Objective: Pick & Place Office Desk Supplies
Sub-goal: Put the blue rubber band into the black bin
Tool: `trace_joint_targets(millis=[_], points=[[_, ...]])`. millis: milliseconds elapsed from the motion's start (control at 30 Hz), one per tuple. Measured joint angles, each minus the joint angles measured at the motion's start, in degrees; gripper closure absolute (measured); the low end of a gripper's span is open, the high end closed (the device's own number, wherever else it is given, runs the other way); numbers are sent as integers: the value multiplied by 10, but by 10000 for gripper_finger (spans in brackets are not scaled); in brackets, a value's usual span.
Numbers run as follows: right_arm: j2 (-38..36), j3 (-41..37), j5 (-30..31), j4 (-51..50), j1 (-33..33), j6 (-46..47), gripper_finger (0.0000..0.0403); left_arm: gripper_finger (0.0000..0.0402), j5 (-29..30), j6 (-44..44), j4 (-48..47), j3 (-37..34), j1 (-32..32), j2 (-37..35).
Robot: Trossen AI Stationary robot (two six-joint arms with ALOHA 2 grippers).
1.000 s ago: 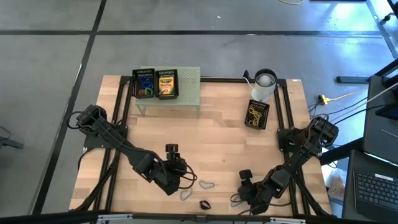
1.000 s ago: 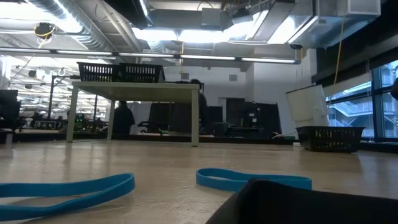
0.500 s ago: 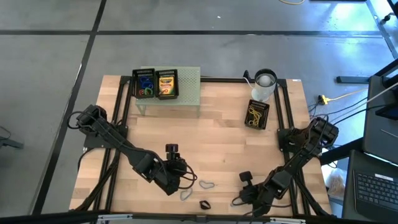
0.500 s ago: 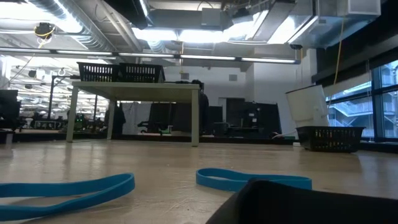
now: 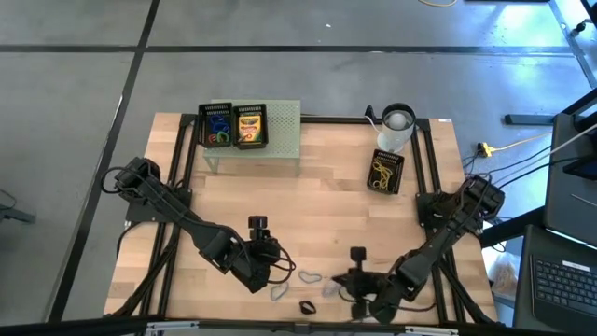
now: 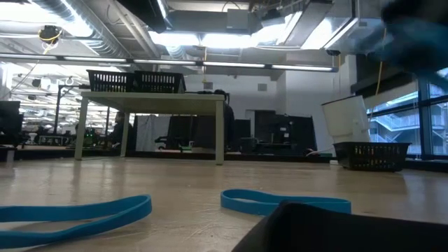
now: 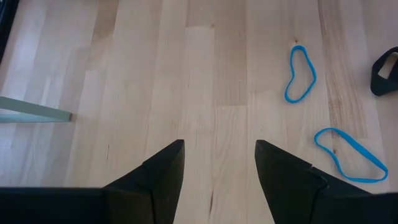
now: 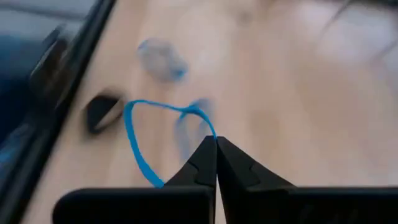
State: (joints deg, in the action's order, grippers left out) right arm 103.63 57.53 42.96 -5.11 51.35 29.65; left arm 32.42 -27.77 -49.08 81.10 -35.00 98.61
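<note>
Bright, even overhead light (ceiling strips glaring); right wrist view heavily motion-blurred.

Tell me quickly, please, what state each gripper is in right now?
Left gripper: open, holding nothing, above bare table.
Right gripper: shut on the blue rubber band, near the front edge.

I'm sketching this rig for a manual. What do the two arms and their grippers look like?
Both arms are dark, nearly black, built of jointed segments with black cables running along them. The left gripper ends in two dark, wedge-shaped fingers with flat inner faces. The right gripper has the same dark fingers, tapering to points. No markings or labels show on either one.
</note>
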Motion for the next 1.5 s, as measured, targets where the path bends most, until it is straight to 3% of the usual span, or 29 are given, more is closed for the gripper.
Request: trace_joint_targets(millis=[233,400,567,767,1167,1500], points=[[0,84,114,0,-64,-164,400,210,1,0,0,0,0,0],[-1,165,187,1,-110,-284,400,210,36,0,0,0,0,0],[-2,229,196,2,-143,-373,401,210,42,-1,-5,0,0,0],[-2,250,197,-2,-175,-407,401,210,40,0,-7,0,-7,0],[-2,251,225,-145,-217,-304,398,210,41,0,-7,0,-9,0],[-42,251,190,-470,-243,-13,396,210,41,0,-7,0,-9,0]])
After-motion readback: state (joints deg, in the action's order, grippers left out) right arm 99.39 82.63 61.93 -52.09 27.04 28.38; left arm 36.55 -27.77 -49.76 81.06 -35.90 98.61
